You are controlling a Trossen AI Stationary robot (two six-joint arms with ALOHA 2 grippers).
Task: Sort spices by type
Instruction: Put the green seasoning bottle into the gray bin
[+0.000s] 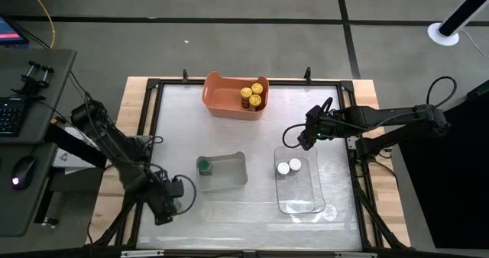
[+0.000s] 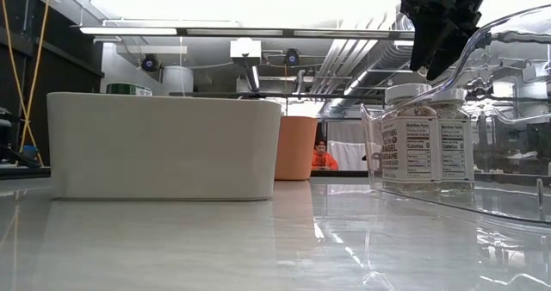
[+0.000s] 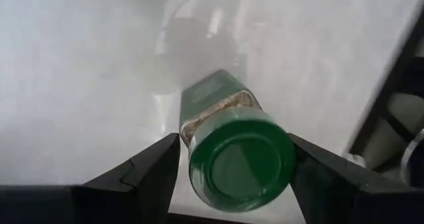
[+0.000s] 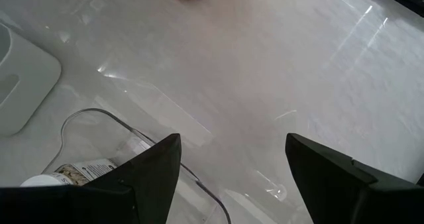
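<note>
Near the table's front-left edge, left pincer clamps green-capped jar.

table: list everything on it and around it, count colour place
yellow-capped jars: three, in the orange bin at the far edge
white-capped jars: two, in the clear tray, right of centre
green-capped jar: one, in the grey tray, centre
second green-capped jar: one, between the left tool's fingers
table: one, pale top, wooden rim
keyboard and mouse: on the side desk, left
person: one, orange top, far background
left tool: near-left corner, shut on that jar
right tool: open, empty, above the clear tray's far end
</note>
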